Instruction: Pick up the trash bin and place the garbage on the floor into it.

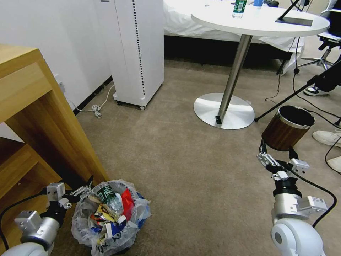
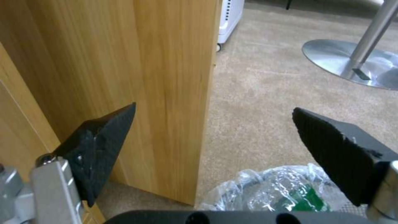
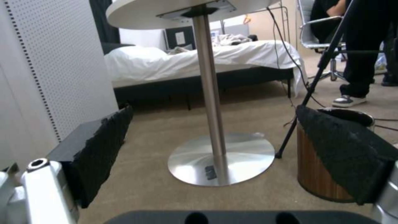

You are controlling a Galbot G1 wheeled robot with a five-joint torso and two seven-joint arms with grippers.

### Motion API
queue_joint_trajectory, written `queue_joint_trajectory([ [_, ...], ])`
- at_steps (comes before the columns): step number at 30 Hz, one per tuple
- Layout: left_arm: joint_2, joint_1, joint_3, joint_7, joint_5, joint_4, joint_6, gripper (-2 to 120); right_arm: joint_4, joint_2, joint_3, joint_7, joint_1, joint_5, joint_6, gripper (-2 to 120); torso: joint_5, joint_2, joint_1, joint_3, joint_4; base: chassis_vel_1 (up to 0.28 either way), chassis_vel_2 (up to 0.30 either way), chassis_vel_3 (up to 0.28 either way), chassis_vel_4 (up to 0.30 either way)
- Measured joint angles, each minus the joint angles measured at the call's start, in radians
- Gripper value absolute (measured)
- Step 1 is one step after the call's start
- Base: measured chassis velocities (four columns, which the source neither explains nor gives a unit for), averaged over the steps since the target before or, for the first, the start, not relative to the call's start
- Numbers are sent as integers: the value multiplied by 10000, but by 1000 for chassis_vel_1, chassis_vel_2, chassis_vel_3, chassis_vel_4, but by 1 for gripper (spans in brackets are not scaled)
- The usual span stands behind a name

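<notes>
Trash bin [image 1: 110, 217], lined with crinkly clear plastic and stuffed with garbage [image 1: 113, 208], sits on tan short-pile floor [image 1: 184, 170] at seven o'clock. Left gripper [image 1: 85, 188], jaws open, hovers beside its rim; right gripper [image 1: 279, 154], at four o'clock, gapes empty.

No text, brand, number or sign can be read. The green label on the bottle [image 1: 107, 196] in the trash bin [image 1: 110, 217] carries print too small to make out, and so does the green label of the second bottle [image 1: 239, 8] at the far edge of the round table [image 1: 227, 23].
</notes>
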Motion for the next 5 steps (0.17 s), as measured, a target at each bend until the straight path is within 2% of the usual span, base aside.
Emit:
queue_joint_trajectory([
  [5,-41,32,-34,-12,1,-84,0,100,-58,-47,-63,-80,-7,-5,8,100,0,0,0,0,0,0,0,0,0],
])
